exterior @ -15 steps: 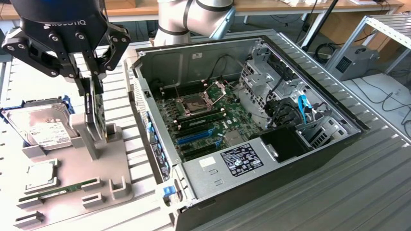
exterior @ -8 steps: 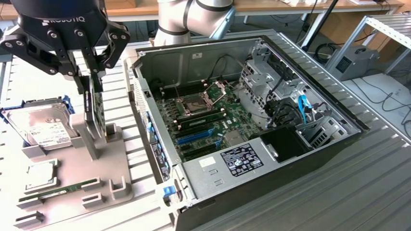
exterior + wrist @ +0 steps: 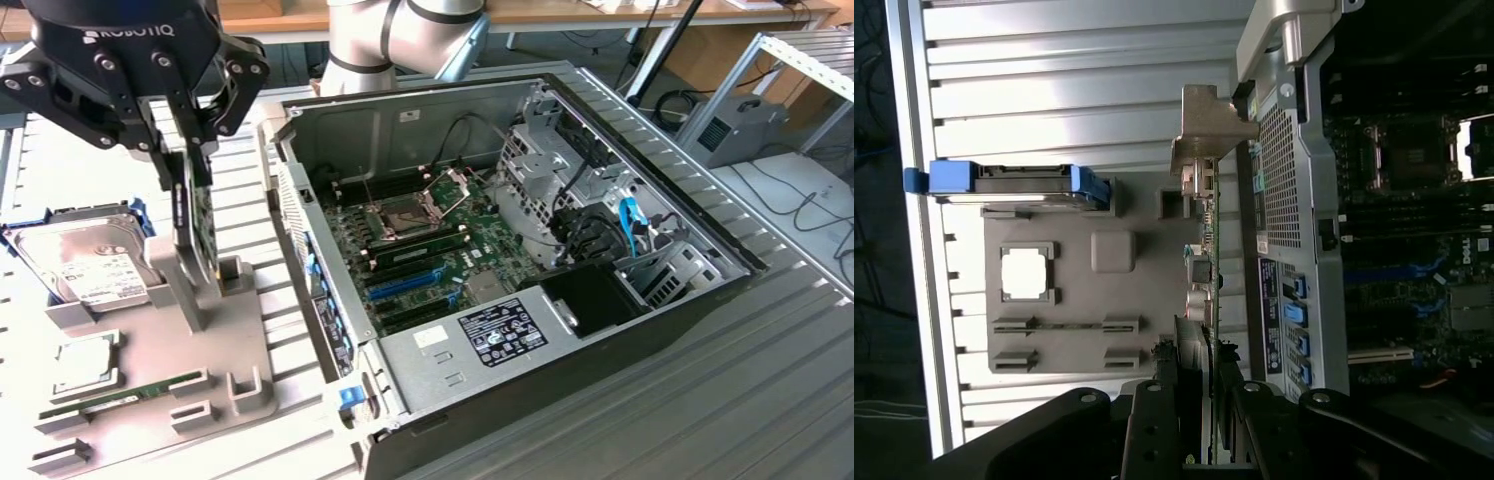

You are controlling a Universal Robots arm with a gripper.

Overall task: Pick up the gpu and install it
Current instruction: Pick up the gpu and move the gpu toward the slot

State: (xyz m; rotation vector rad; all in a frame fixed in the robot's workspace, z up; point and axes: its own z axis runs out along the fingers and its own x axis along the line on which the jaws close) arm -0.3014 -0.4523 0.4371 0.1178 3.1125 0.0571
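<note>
Clenched jaws grasp the gpu [image 3: 198, 220] by its top edge, holding it upright and edge-on over the grey parts holder [image 3: 240, 345], which lies on the slatted worktop [image 3: 694, 400] just beside the open computer case [image 3: 387, 125], the hard drive [image 3: 83, 265] resting farther from that case.

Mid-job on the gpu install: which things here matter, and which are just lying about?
In the job: gpu, upright above the gray holder; tool, closed on its top edge; open computer case.
Lying about: hard drive; processor chip; RAM stick.
</note>
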